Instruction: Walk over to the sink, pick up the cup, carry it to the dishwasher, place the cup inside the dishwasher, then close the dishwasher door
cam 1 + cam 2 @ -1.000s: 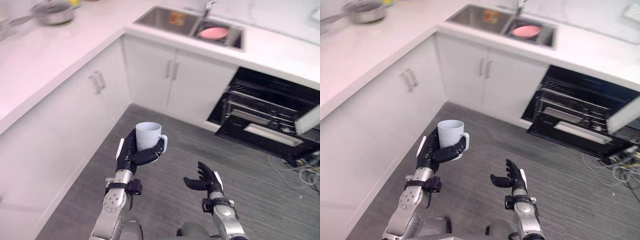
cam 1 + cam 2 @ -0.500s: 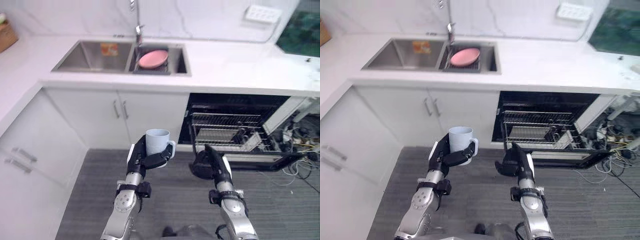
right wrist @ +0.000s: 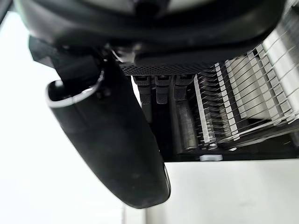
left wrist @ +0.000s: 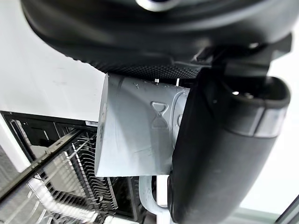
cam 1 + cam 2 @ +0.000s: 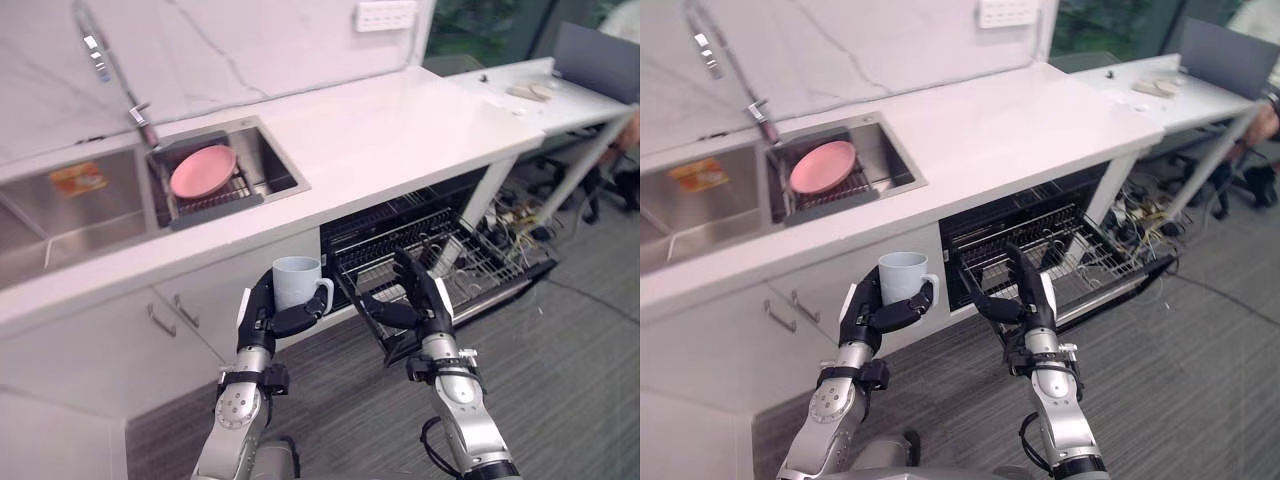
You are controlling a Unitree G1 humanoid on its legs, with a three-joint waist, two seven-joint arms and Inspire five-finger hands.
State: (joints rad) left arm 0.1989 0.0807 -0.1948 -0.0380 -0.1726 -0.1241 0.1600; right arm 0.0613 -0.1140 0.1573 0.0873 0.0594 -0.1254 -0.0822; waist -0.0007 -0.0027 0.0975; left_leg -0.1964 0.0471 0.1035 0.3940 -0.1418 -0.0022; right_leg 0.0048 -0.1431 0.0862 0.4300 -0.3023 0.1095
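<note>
A: Start with the left hand [image 5: 262, 318]; what is it doing?

B: It is clenched round the cup [image 5: 296, 283], low in the frame and a little left of centre; the fingers wrap the wall from one side, and in the left wrist view the thumb [image 4: 219, 154] presses across the other; the cup is carried in the air, upright, touching nothing but the hand.

A: And the right hand [image 5: 420, 300]?

B: Released and holding nothing; its fingers stand loosely spread, just right of the cup, in front of the dishwasher [image 5: 395, 215].

A: So which step is this?

B: The carry, I'd judge, and near its end; the sink [image 5: 278, 165] sits at the upper left with a pink plate [image 5: 203, 171] in it, beneath the faucet [image 5: 140, 112], well apart from the cup; the dishwasher gapes under the countertop [image 5: 400, 125] at centre right, its wire rack [image 5: 455, 250] drawn out.

A: What does the next move ask for?

B: Bringing the two hands together, then passing the cup to the right hand as the left fingers loosen; the right hand comes to the cup and needs to close on it; closing up can only come once the rack is pushed in, I think.

A: How does the cup look?

B: A pale blue-grey mug with a plain loop handle pointing to the right of the frame; mouth up; a small raised hourglass-like mark on its wall in the wrist view; whether anything is inside, I cannot tell.
</note>
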